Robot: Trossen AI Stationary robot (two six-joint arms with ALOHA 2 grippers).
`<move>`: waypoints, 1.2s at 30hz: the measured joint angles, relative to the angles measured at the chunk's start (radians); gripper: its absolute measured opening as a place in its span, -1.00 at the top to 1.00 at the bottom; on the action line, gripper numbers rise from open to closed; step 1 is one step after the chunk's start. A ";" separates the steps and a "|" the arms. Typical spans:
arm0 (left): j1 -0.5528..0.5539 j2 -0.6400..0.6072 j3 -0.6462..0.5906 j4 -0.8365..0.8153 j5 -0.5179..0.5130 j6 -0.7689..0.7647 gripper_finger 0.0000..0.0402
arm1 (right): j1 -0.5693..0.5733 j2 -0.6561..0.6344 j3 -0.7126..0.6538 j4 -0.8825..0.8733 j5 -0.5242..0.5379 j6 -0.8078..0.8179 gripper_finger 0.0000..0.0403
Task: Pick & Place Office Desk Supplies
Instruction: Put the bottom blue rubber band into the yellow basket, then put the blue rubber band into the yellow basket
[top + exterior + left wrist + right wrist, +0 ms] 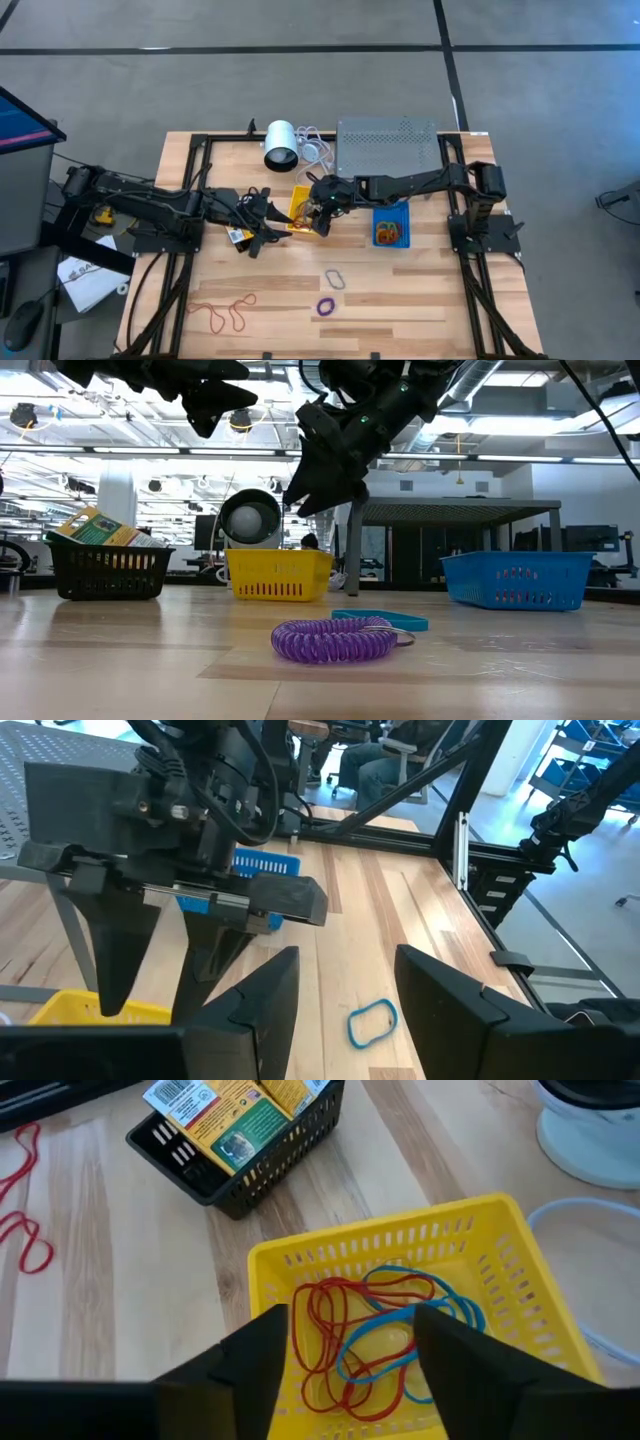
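Right hand (322,215) hangs over the yellow bin (400,1320) at table centre, fingers apart, nothing between them; the wrist view looks straight down into the bin. Inside lie red bands (335,1330) and blue bands (420,1315), tangled. Reads as the drop step: a band looks just let go into the yellow bin, so this placement seems done.

Left hand (262,212) sits just at 9 o'clock of the yellow bin, above the black bin (240,236), fingers apart, empty. Black bin holds the yellow-and-green packets (235,1110).

Blue bin (390,226) at 3 o'clock of the yellow one, with some orange bands inside; contents not clear beyond that.

Still loose on the table (420,300): a blue loop (334,279) at 6 o'clock of the yellow bin, a purple coil band (335,641) further along 6 o'clock near the front edge, and long red bands (222,312) at about 7 o'clock, front-left.

Next move, my guess: lift the right hand clear of the bin rim, swing toward 6 o'clock for the blue loop as the nearest item. The loop lies flat and thin, so it needs a low approach with one finger slipping inside or a pinch across one strand. Risk: the band slips out or snags a finger on release.
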State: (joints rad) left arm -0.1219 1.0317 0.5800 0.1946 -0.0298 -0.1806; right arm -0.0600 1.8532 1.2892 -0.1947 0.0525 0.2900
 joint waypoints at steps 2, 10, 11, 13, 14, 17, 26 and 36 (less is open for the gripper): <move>0.000 0.000 0.000 0.000 0.000 0.000 0.19 | -0.001 -0.003 0.000 -0.011 0.000 0.008 -0.10; 0.000 0.000 0.000 -0.011 -0.001 0.000 0.19 | 0.039 -0.122 0.055 -0.329 -0.004 0.011 0.00; 0.000 0.000 0.000 -0.013 -0.001 0.000 0.19 | 0.050 -0.145 0.058 -0.357 -0.004 0.022 0.03; 0.000 0.000 0.000 -0.013 -0.003 0.000 0.19 | 0.079 -0.193 0.060 -0.407 -0.006 0.050 0.07; 0.000 0.000 0.000 -0.013 -0.005 0.000 0.19 | 0.096 -0.215 0.060 -0.439 -0.007 0.067 0.09; 0.000 0.000 0.000 -0.015 0.013 0.000 0.19 | 0.149 -0.271 0.060 -0.525 -0.006 0.131 0.16; 0.000 0.082 0.024 0.020 0.046 -0.015 0.19 | 0.316 -0.363 0.059 -0.660 -0.002 0.335 0.28; -0.030 0.330 0.190 -0.042 0.075 0.079 0.19 | 0.447 -0.379 0.059 -0.798 0.154 0.510 0.34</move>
State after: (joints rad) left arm -0.1515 1.3620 0.7703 0.1521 0.0453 -0.1019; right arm 0.3875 1.4742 1.3477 -0.9932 0.2060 0.8002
